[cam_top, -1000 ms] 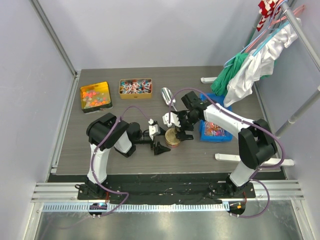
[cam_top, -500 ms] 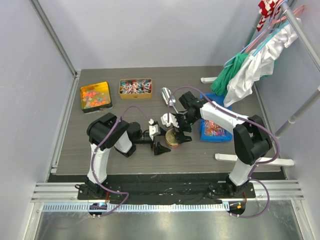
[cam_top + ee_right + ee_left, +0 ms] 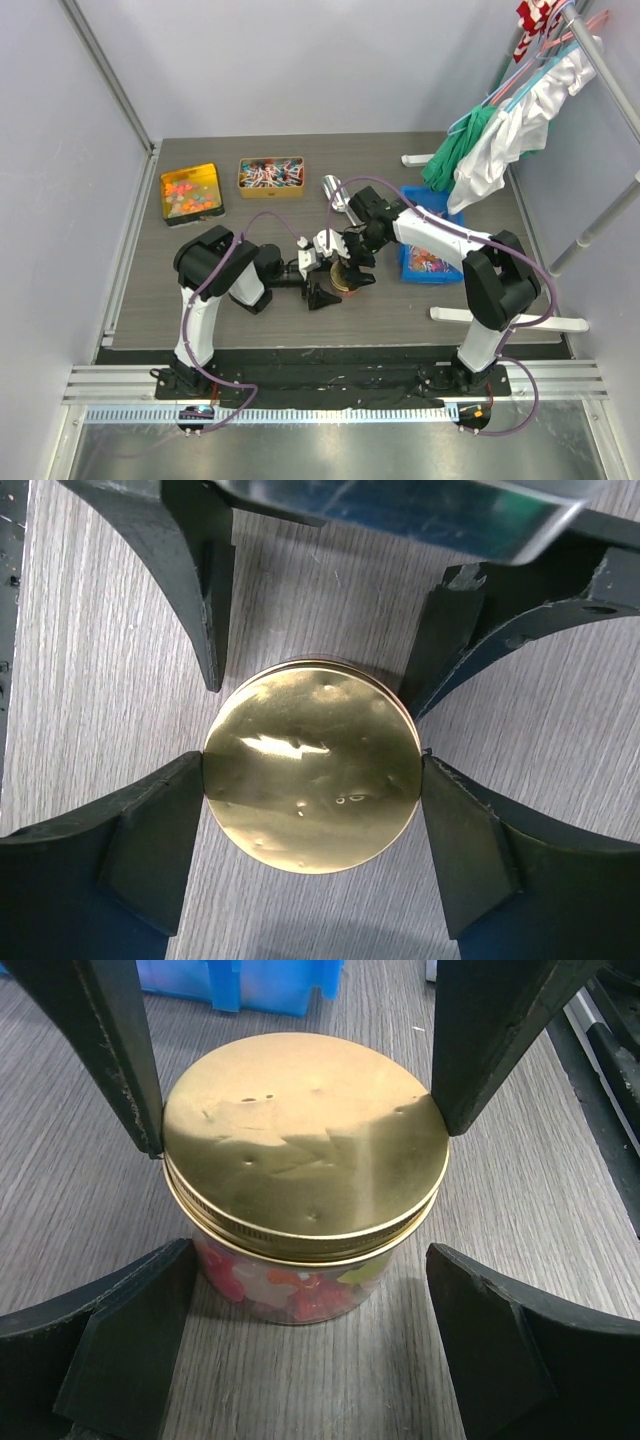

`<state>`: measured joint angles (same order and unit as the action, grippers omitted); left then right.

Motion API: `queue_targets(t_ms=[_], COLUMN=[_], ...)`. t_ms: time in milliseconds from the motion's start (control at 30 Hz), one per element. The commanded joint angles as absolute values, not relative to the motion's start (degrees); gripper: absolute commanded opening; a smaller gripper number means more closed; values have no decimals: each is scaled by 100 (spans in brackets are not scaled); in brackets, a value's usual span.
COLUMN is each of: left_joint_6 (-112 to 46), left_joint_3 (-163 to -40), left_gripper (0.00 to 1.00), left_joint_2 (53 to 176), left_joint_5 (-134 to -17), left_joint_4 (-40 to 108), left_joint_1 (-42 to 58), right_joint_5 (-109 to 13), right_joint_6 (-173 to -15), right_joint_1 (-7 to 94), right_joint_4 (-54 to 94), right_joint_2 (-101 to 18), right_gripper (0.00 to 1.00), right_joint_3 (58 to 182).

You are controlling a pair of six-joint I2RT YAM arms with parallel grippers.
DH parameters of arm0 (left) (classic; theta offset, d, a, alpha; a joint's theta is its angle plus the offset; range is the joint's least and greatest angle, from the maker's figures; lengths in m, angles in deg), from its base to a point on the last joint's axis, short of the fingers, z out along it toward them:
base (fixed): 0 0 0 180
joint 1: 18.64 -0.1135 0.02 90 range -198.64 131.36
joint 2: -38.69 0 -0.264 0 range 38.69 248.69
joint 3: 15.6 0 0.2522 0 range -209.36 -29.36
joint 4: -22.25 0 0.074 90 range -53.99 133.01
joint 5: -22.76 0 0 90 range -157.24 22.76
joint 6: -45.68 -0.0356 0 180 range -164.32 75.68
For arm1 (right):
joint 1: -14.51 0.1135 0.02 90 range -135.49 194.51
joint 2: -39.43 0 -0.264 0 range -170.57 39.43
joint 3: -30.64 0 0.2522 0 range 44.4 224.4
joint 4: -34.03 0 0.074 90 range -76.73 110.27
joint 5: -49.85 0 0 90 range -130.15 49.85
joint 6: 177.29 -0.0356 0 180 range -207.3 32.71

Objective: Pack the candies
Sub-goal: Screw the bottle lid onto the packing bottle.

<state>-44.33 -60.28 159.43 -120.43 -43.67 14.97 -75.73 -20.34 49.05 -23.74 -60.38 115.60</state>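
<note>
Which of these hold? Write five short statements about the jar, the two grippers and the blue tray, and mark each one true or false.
1. The gold lid sits on the jar. True.
2. The jar is empty. False: coloured candies show through its clear wall.
3. The right gripper has its fingers against the lid's rim on both sides. True.
4. The left gripper is shut on the jar. False: it is open, its jaws standing wide to either side of the jar.
5. In the top view the blue tray lies to the left of the jar. False: it lies to the jar's right.
</note>
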Motion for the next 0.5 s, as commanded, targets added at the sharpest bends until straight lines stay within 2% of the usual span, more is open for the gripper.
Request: queue_targets(t_ms=[0,33,100,467], left_joint_6=[-4274,-4274,-4274,-4274], left_joint_3=[-6012,-6004,-6021,-6013], left_gripper=[100,100,100,100], left_joint_2=[16068,16077,16077,16077], left_joint_5=[-12331,-12331,-12331,-12340], left_joint_4=[-5267,-5267,-5267,-5267], left_joint_1=[1546,1546,1546,1546], right_joint_5=[-7496,-7478,-7452,-7619], right_joint_6=[-2182,-2182,-2217,-2911], right_joint_1=[4949,4966,4975,5212], right_joint_4=[-2086,-2086,-2086,-1761], right_joint_2=[-6094,-6095,-6138,-6305], right_gripper=[78,73,68,65], right_joint_3=[11568,11559,11559,11752])
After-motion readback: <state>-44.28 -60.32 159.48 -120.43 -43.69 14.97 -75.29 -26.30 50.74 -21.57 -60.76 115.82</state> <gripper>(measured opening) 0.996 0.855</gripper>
